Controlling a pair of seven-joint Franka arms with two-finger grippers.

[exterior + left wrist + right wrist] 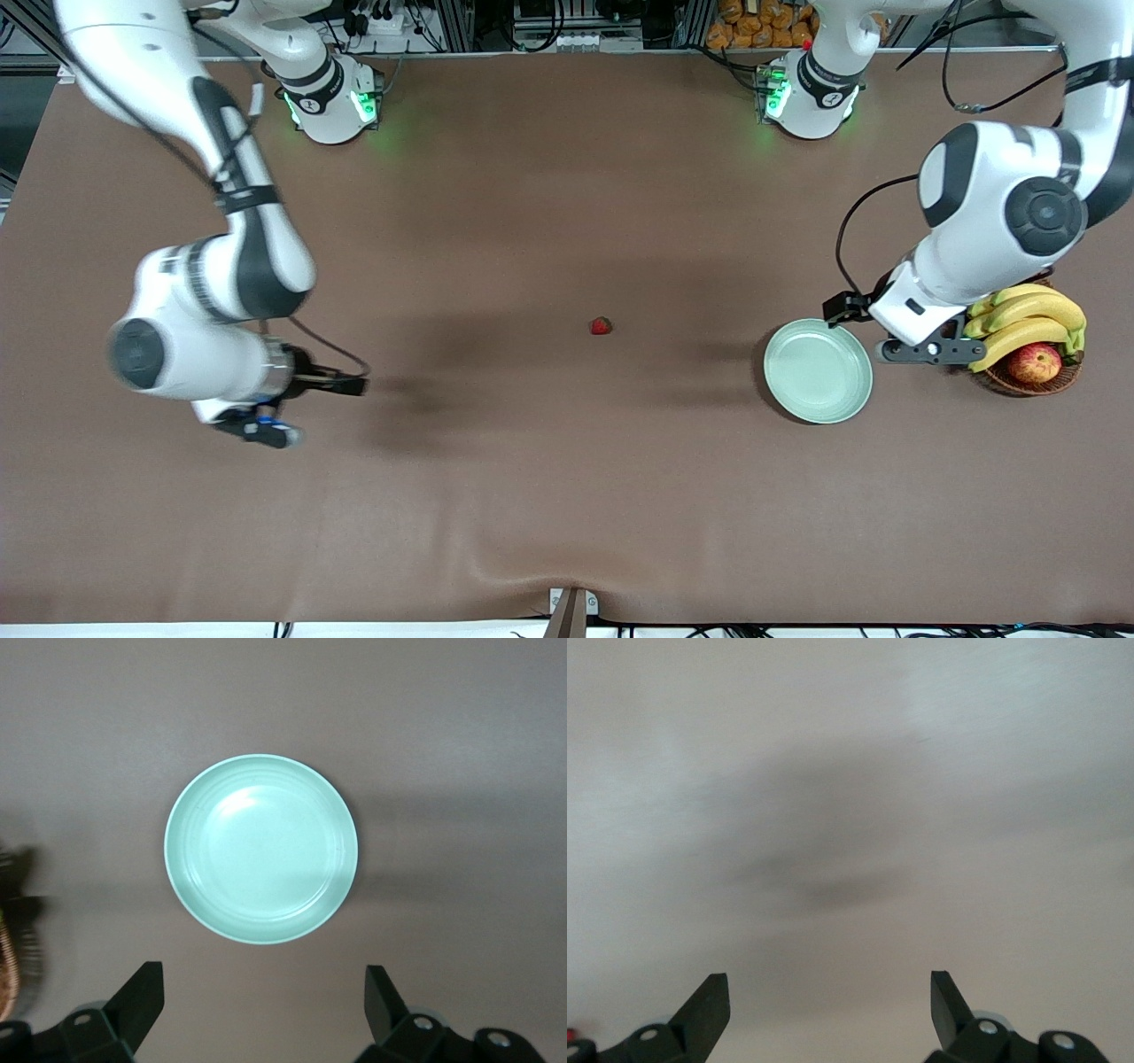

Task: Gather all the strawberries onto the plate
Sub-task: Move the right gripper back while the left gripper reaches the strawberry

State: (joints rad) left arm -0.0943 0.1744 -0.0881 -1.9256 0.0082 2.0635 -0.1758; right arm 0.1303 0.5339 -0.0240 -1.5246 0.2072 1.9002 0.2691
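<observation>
One strawberry point(601, 326), tiny and red with a green cap, lies on the brown table near its middle. No other strawberries show in the front view. A red speck point(570, 1033) at the edge of the right wrist view cannot be identified. The pale mint-green plate point(818, 370) sits empty toward the left arm's end and shows near the middle of the left wrist view point(261, 849). My left gripper point(926, 352) hangs open and empty between the plate and the basket point(261, 997). My right gripper point(266, 431) is open and empty over bare table at the right arm's end point(828, 1001).
A brown wicker basket point(1059, 379) with bananas point(1028, 323) and a red-yellow apple point(1034, 363) stands beside the plate at the left arm's end. Its rim shows at the edge of the left wrist view point(13, 966). The brown table cloth point(567, 496) is wrinkled at the front edge.
</observation>
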